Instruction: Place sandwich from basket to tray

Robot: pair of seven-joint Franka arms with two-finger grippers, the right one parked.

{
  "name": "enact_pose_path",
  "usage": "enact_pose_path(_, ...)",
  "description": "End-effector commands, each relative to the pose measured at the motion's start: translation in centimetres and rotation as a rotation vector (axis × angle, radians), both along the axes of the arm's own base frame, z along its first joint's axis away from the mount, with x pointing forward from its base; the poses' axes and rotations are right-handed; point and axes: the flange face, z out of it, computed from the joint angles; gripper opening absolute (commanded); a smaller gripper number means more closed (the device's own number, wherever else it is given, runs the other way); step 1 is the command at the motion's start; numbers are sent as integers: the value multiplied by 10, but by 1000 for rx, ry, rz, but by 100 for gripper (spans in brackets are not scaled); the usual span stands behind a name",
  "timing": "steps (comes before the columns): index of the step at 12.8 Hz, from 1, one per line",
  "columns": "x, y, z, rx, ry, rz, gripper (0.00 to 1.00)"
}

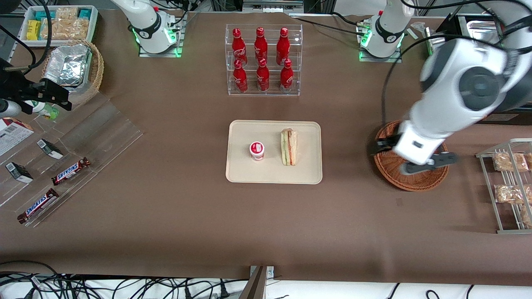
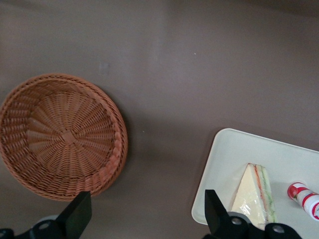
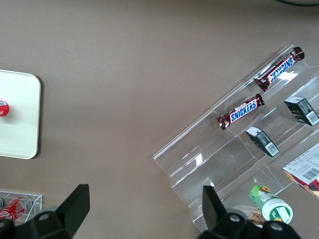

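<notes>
The sandwich (image 1: 289,146) lies on the cream tray (image 1: 309,174), beside a small red-and-white cup (image 1: 257,150). The reddish-brown wicker basket (image 1: 415,182) stands toward the working arm's end of the table and is empty. My left gripper (image 1: 409,157) hangs high over the basket, open and empty. In the left wrist view the open gripper (image 2: 144,219) is above bare table between the basket (image 2: 65,134) and the tray (image 2: 234,149), with the sandwich (image 2: 254,196) and the cup (image 2: 304,194) on the tray.
A clear rack of red bottles (image 1: 262,60) stands farther from the front camera than the tray. A wire rack with snack bags (image 1: 509,182) is beside the basket. Clear shelves with Snickers bars (image 1: 70,171) and a tan basket with foil container (image 1: 72,70) lie toward the parked arm's end.
</notes>
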Motion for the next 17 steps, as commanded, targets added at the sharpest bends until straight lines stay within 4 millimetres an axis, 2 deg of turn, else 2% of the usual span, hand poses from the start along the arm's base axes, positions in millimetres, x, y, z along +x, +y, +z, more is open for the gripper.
enact_pose_path(1,11,54,5,-43,15,-42,100)
enact_pose_path(6,15,117,6,-62,18,-139,100)
enact_pose_path(8,16,126,5,-78,16,-182,100)
enact_pose_path(9,16,140,3,-77,17,-188,100)
enact_pose_path(10,17,145,-1,-75,21,-232,100)
enact_pose_path(11,17,159,-9,-67,45,-290,100)
enact_pose_path(12,13,164,-16,-92,88,-321,100)
enact_pose_path(13,13,179,-13,-102,93,-313,100)
enact_pose_path(14,17,185,4,-89,61,-320,100)
enact_pose_path(17,20,176,-7,-65,89,-344,100)
